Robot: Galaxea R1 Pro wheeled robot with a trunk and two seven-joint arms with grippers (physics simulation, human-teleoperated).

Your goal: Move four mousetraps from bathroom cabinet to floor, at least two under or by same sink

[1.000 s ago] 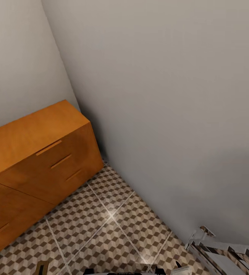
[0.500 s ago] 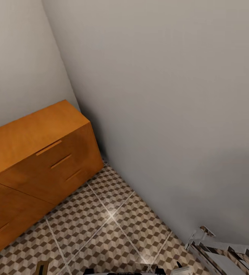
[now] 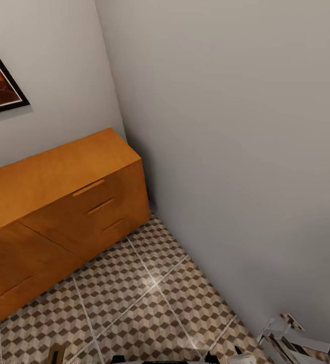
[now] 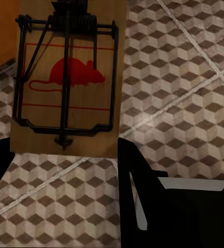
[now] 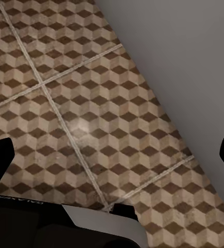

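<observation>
— Left gripper (image 4: 65, 155): what is it carrying?
— It is clamping one mousetrap (image 4: 68, 77), hanging over the bathroom floor (image 4: 184, 77) beside the cabinet (image 3: 58, 202).
— Right gripper (image 5: 112, 155)?
— Spread apart, holding nothing.
— Advice?
— Lowering it flat, releasing gently, judging by the set spring.

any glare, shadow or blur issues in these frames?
Head view: sharp, small specular glint on the bathroom floor, soft shadow beside the cabinet. Left wrist view: mousetrap crisp, dim lighting. Right wrist view: faint sheen on tiles, no blur.
</observation>
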